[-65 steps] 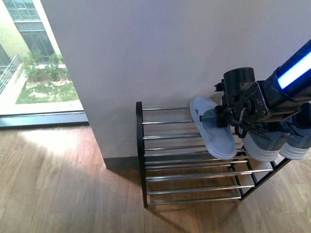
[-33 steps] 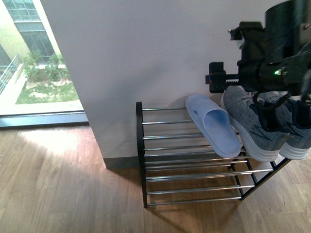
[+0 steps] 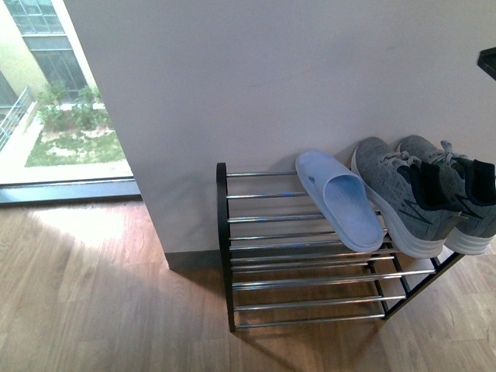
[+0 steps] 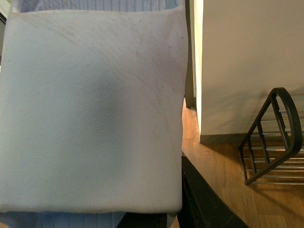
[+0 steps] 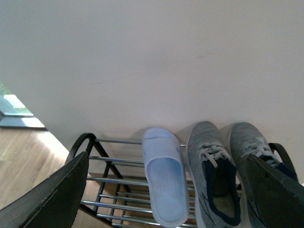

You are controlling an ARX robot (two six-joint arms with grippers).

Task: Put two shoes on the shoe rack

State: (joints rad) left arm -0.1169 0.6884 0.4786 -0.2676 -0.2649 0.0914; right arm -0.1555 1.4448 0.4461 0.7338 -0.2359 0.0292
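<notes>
Three shoes on rack [image 3: 232, 232] | slide [image 3: 341, 200] beside sneakers [image 3: 426, 194] | wall [image 3: 271, 77] behind

Right hand [image 5: 161, 190]: matte black, wedge-shaped fingers [image 5: 52, 194]

1. The rack [image 3: 310, 267] stands on the wood floor [image 3: 93, 302] against the white wall; its black frame holds chrome bars in tiers.
2. On the top tier lie three shoes, toes toward the wall.
3. A pale blue slide [image 3: 341, 200] lies near the middle of the tier, slanted across the bars.
4. Just beside it sits a grey sneaker [image 3: 401, 198], touching or nearly so.
5. A second sneaker [image 3: 457, 190] sits at the rack's right end, against the first.
6. The left part of the top tier and the lower tiers show only bars.
</notes>
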